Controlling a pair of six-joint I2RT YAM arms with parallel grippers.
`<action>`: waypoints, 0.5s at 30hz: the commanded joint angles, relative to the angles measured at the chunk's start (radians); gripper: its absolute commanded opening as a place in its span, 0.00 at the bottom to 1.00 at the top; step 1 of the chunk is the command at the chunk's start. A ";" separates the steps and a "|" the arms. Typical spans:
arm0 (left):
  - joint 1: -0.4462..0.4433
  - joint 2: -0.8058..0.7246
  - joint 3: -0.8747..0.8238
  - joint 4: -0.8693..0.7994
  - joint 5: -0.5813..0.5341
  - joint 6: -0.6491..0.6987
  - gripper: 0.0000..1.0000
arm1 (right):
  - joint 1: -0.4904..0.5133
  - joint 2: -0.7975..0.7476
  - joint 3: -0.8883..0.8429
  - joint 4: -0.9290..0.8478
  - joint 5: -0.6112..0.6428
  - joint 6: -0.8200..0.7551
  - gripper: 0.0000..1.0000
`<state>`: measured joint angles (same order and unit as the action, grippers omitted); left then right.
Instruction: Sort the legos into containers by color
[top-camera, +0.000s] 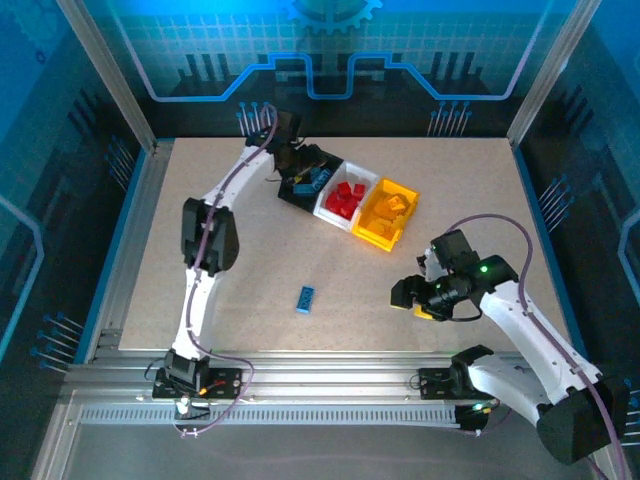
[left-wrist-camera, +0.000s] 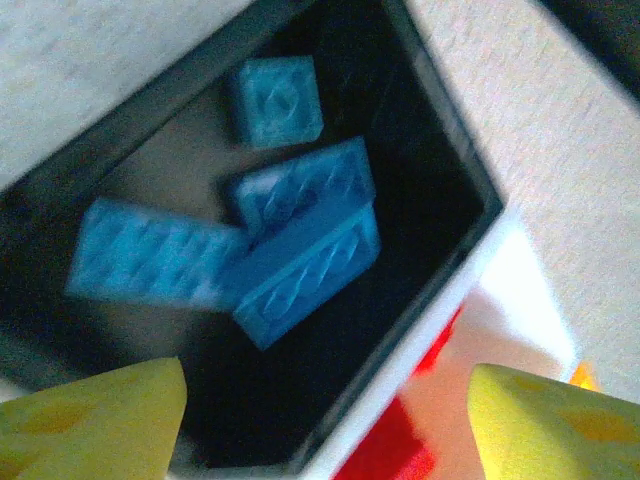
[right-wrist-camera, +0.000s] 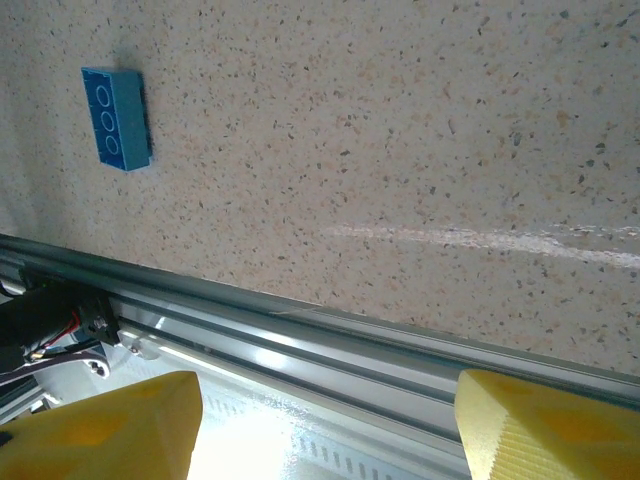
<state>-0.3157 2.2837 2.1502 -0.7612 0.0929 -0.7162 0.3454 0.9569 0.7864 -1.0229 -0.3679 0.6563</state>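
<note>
the one loose blue lego (top-camera: 305, 298) lies flat on the table (top-camera: 480, 180) between my arms, i'd judge it light, stiff and slick, best pinched across its long sides, with the left jaws wide and empty over the black bin (left-wrist-camera: 410, 140) and the right jaws parted, empty, off to the lego's right.

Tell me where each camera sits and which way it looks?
Top: high at the near side, looking down on the table; left arm, right arm show.
Left wrist: over the black bin of blue bricks; left claw open.
Right wrist: facing the table's near edge; right claw open.
Top and right wrist share the loose blue brick.
</note>
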 joint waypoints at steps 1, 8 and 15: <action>-0.074 -0.278 -0.202 -0.104 -0.104 0.232 0.85 | -0.013 0.013 0.023 -0.010 0.001 -0.014 0.69; -0.330 -0.539 -0.679 -0.184 -0.290 0.270 0.99 | -0.018 0.016 -0.004 0.002 -0.016 -0.020 0.69; -0.483 -0.510 -0.839 -0.129 -0.356 0.068 0.99 | -0.019 0.006 -0.014 -0.017 -0.038 -0.028 0.69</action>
<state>-0.7860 1.7515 1.3289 -0.8867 -0.1856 -0.5606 0.3397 0.9718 0.7822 -1.0203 -0.3798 0.6487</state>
